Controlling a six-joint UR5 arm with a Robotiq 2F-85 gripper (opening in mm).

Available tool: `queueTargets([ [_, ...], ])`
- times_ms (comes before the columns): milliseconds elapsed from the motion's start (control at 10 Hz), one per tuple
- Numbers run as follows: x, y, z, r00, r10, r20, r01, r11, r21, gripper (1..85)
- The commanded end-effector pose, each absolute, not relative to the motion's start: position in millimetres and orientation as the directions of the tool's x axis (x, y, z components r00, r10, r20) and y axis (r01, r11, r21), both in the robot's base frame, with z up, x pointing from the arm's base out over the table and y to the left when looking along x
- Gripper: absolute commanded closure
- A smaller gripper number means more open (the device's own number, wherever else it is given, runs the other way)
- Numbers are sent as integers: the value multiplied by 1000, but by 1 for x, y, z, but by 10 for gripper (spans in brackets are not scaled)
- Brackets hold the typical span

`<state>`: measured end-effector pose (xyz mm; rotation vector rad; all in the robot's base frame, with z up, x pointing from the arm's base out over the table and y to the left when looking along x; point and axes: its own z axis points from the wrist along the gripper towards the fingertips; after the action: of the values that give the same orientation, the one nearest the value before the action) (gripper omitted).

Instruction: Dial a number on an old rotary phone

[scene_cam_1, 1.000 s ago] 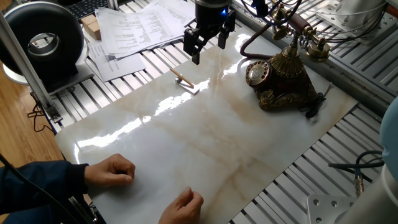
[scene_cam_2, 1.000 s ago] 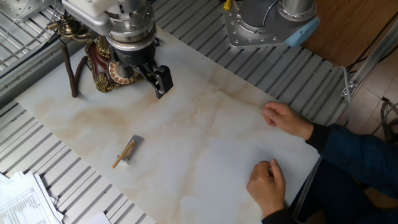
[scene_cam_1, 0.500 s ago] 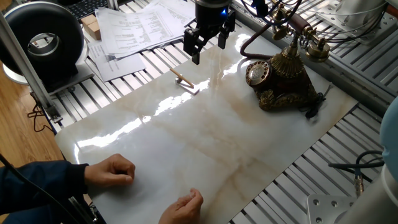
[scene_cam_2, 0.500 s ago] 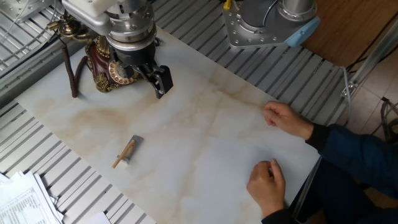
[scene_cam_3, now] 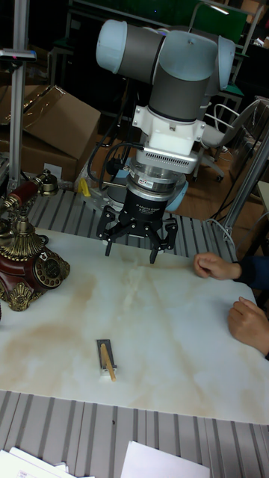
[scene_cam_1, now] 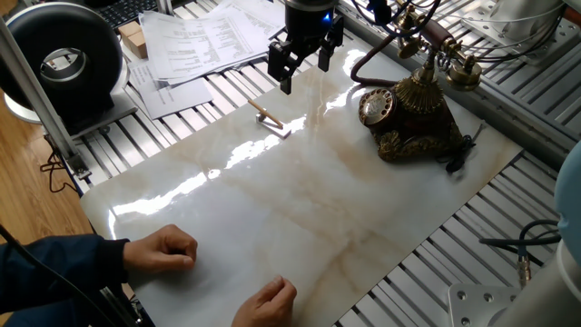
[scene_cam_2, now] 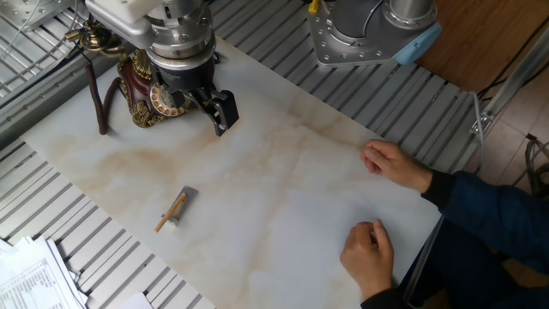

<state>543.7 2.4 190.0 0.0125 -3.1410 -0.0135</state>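
The old rotary phone (scene_cam_1: 419, 107) stands at one end of the marble slab, bronze-brown, with its coppery dial (scene_cam_1: 375, 107) facing the slab's middle. The handset rests on its cradle with a dark cord looping down. It also shows as the phone (scene_cam_3: 24, 263) at the left of the tall view and as the phone (scene_cam_2: 135, 82) partly behind the arm. My gripper (scene_cam_1: 305, 67) hangs open and empty above the slab, a short way from the dial. In the tall view the gripper (scene_cam_3: 133, 246) is right of the phone. The gripper (scene_cam_2: 214, 110) touches nothing.
A small wooden stick on a grey block (scene_cam_1: 270, 119) lies on the slab (scene_cam_1: 300, 209). A person's hands (scene_cam_1: 163, 250) rest at the slab's opposite end. A large black round device (scene_cam_1: 68, 56) and papers (scene_cam_1: 200, 41) sit beyond the edge. A second robot base (scene_cam_2: 369, 34) stands nearby.
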Motion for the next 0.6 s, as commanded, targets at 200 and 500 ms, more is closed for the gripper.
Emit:
queueTargets([
  [200, 505, -21, 194, -988, -8, 152, -22, 995, -95, 837],
  [500, 505, -20, 194, -988, -8, 152, -22, 995, -95, 837],
])
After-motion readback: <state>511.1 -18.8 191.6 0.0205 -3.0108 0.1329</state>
